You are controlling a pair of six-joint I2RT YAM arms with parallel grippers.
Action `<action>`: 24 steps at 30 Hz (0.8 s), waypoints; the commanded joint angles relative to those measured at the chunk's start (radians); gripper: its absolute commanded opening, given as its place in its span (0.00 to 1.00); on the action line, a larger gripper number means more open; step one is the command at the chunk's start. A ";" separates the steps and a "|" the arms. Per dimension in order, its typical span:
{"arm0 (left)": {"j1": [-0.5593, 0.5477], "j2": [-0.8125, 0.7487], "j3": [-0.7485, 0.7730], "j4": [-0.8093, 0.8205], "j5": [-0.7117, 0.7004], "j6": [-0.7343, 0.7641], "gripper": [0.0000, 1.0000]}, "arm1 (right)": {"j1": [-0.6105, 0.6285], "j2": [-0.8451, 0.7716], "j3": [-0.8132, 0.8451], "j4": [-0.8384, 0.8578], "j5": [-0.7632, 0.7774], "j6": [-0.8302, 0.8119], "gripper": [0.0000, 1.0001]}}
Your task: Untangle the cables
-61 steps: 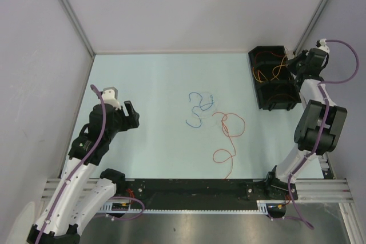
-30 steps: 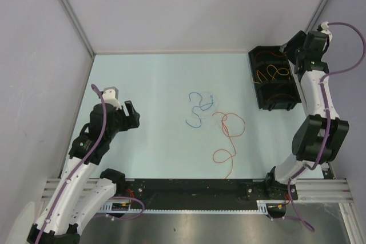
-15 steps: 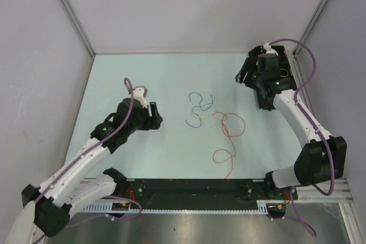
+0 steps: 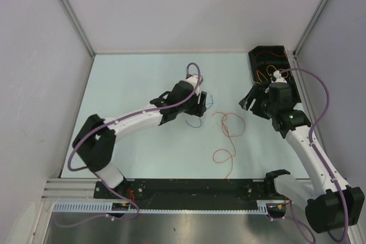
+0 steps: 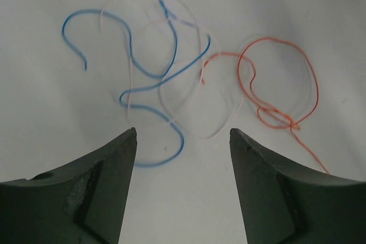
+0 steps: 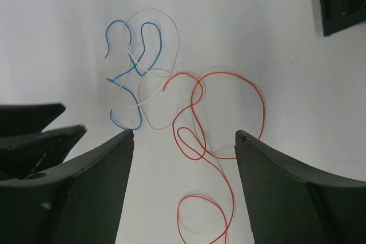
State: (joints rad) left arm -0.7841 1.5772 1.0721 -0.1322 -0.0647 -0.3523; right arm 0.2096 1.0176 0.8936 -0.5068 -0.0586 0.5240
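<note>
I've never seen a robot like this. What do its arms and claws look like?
The left arm and the right arm are slim white tubes linked by chunky black joints. A lilac hose runs loosely along each. The left gripper and the right gripper each end in two dark, wedge-shaped fingers with a matte, slightly scuffed surface.

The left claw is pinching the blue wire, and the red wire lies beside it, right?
Not quite. The left wrist view shows the left gripper open, holding nothing, hanging above the blue wire. The red wire does lie beside it.
</note>
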 commanded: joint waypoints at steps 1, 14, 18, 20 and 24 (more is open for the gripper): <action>-0.021 0.134 0.147 0.088 0.023 0.107 0.71 | -0.012 -0.069 -0.018 -0.048 -0.027 -0.012 0.77; -0.024 0.426 0.407 -0.006 -0.049 0.220 0.43 | -0.047 -0.128 -0.041 -0.088 -0.073 -0.035 0.77; -0.023 0.458 0.480 -0.077 -0.076 0.233 0.00 | -0.047 -0.129 -0.045 -0.096 -0.069 -0.041 0.77; -0.023 0.388 0.497 -0.118 -0.083 0.239 0.00 | -0.047 -0.136 -0.045 -0.101 -0.067 -0.041 0.77; -0.020 0.206 0.581 -0.280 -0.115 0.291 0.00 | -0.049 -0.162 -0.044 -0.081 -0.079 -0.027 0.77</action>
State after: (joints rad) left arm -0.8028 2.0029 1.5131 -0.2558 -0.1268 -0.1284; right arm 0.1658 0.8993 0.8474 -0.6094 -0.1192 0.4969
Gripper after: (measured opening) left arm 0.011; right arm 0.773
